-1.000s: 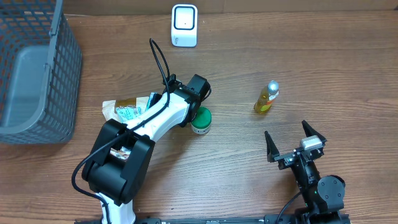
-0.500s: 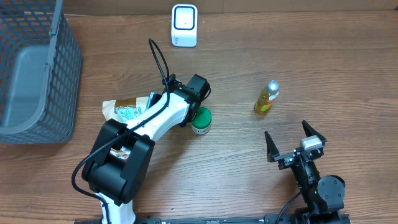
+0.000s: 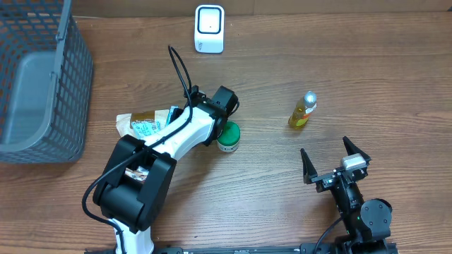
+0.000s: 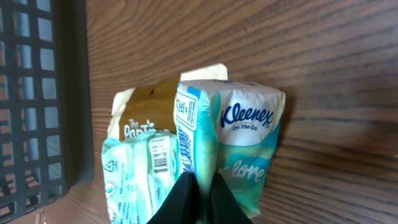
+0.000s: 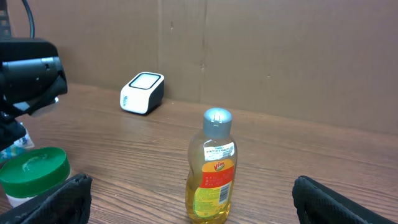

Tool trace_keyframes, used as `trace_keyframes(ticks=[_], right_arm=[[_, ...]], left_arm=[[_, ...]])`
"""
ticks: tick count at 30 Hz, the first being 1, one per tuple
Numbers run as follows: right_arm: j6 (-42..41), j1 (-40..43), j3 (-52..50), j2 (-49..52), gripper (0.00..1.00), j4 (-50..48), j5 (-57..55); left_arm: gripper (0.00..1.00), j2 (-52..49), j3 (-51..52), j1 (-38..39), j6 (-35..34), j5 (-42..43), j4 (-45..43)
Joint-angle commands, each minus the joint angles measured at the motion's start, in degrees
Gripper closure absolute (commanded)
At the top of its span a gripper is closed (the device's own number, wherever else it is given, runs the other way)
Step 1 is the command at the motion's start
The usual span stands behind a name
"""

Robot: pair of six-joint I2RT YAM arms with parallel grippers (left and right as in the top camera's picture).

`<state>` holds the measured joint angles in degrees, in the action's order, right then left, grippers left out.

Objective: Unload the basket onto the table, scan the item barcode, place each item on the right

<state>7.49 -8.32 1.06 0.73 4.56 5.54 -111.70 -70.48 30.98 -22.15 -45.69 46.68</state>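
Overhead: tissue pack (image 3: 145, 128) mostly under left arm (image 3: 189, 131); left gripper (image 4: 199, 188) pinched closed, right gripper (image 3: 324, 145) wide.

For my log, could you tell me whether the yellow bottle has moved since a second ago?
No; the yellow bottle keeps its place relative to the white scanner.

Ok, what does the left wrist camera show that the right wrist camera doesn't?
Only the left wrist: the left gripper shut on the edge of a Kleenex pack, a second tissue pack with a barcode beside it, a brown bag behind them, and the grey basket at the left.
Only the right wrist: the open right gripper facing a yellow Vim bottle, the white scanner further back, and a green-lidded tub at the left.
Both: the wooden table.
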Motion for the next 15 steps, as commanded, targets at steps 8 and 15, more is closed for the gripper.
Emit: trace_keyframes(ticks=[8, 15], right_arm=[[-0.1, 0.2, -0.6, -0.6, 0.0, -0.2, -0.3], [-0.1, 0.2, -0.6, -0.6, 0.0, -0.2, -0.3]], left_arm=[[0.78, -0.5, 1.0, -0.3, -1.2, -0.7, -0.4], [0.71, -0.5, 1.0, -0.3, -1.2, 2.1, -0.2]])
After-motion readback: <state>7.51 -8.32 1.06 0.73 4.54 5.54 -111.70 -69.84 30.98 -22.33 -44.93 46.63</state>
